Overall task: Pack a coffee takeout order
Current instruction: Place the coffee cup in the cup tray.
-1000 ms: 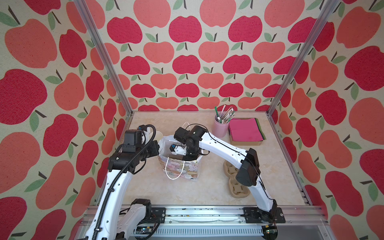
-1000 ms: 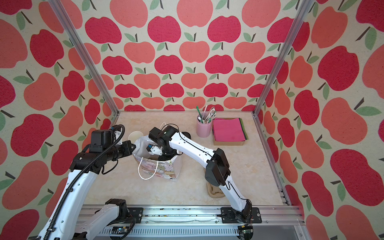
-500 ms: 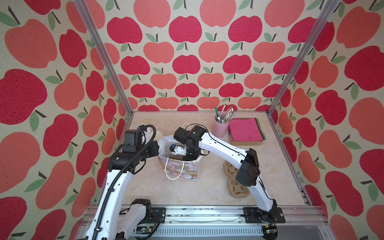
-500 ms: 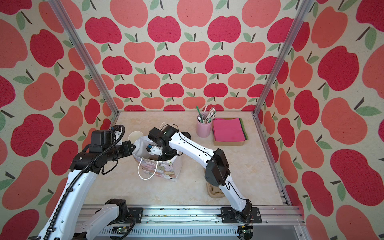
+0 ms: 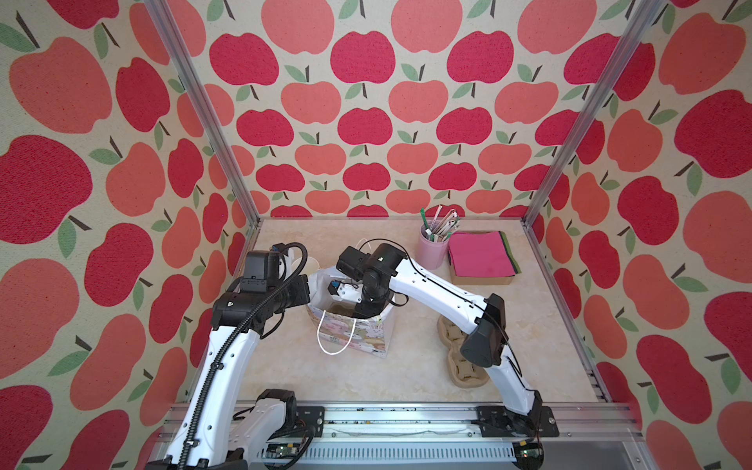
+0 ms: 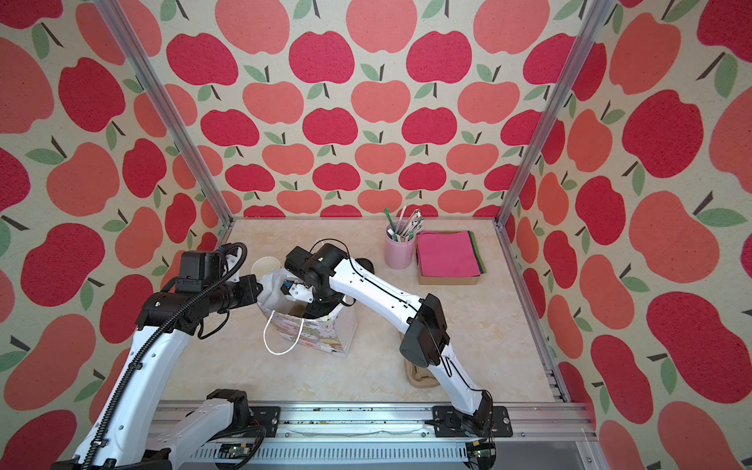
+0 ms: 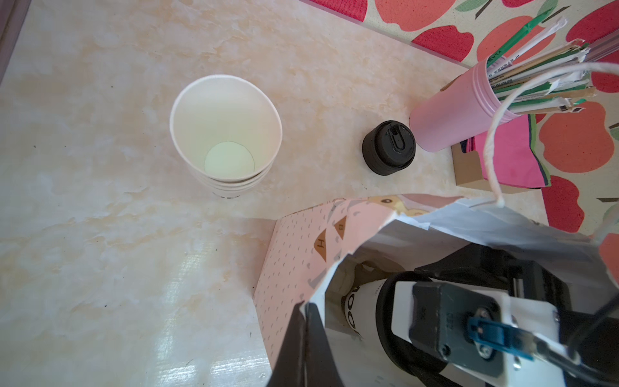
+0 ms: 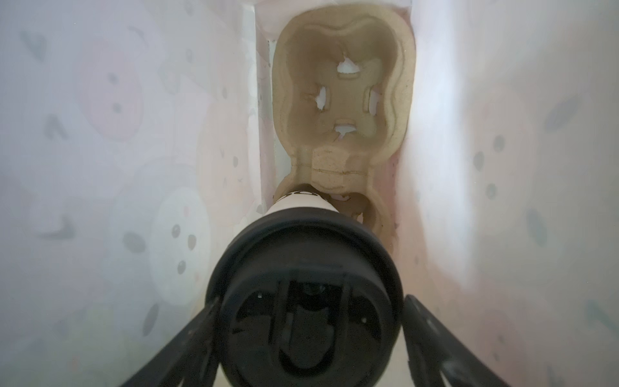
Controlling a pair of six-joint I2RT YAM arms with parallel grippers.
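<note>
Right wrist view is showing the white paper cup (image 8: 301,204) with its black lid (image 8: 304,268) standing inside the gift bag (image 8: 100,134). Its base is sitting in one socket of the pulp carrier (image 8: 341,83), and the second socket is lying empty. The cup's long axis is running vertical, lid pointing up toward the bag's mouth.

The right gripper (image 8: 311,301) is reaching down into the bag with its jaws standing wide on either side of the lid. A sliver of light is showing between the lid and one finger (image 8: 435,335), so the grip is reading as let go rather than clamped. The left gripper (image 7: 306,321) is pinching the bag's rim, jaws closed on the paper, holding the mouth open. In both top views the bag is standing near the middle of the desk, toward its left edge.

Progress, as judged: the lidded cup is packed, while the straw and napkin are remaining.
- The green straw (image 5: 423,215) is leaning in the pink holder (image 5: 432,252) near the desk's far right corner. Its long axis is tilting steeply, upper end pointing toward the back wall.
- The magenta napkin (image 5: 482,254) is lying flat on top of its stack, just beside the holder.

Neither is appearing inside the bag. The stack of lidless cups (image 7: 224,134) and a spare lid (image 7: 388,147) are standing on the desk beyond the bag.
</note>
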